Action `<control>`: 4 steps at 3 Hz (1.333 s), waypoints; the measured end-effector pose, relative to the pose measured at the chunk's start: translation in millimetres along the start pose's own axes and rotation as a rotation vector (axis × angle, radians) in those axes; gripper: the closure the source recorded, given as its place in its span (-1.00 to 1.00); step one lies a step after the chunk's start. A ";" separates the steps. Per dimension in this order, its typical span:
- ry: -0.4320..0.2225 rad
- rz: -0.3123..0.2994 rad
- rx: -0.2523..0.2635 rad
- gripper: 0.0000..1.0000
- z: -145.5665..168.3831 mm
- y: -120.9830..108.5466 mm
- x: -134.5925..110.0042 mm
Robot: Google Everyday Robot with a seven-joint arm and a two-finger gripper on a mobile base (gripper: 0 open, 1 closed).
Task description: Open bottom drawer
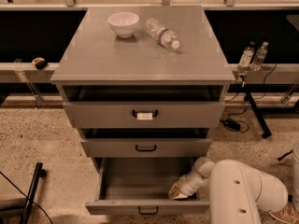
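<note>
Greys, white, black
Grey bottom drawer [140,181], black handle [148,212]; white, tan-tipped tool [177,192] inside it; white bowl [123,23] on grey counter [140,55].

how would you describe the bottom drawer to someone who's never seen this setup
Find the grey cabinet in the middle with a white bowl and a bottle on top. The bottom drawer is the lowest of its three. Unlike the labelled top drawer and the middle drawer, it is pulled far out, with the gripper inside its right end.
</note>
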State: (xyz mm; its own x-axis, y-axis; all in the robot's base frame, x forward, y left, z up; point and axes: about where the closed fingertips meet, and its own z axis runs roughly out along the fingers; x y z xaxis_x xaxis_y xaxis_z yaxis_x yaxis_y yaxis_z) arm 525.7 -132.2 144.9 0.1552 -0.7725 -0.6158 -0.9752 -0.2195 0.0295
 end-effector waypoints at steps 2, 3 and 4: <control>-0.014 0.017 -0.063 1.00 -3.1 55.2 3.5; -0.014 0.017 -0.063 1.00 -3.6 53.3 4.0; -0.118 -0.003 -0.006 1.00 -29.1 64.2 -21.1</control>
State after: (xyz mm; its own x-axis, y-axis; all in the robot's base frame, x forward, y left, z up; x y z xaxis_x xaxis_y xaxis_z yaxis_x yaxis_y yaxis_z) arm 464.5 -147.4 182.7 0.1379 -0.6965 -0.7042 -0.9737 -0.2255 0.0323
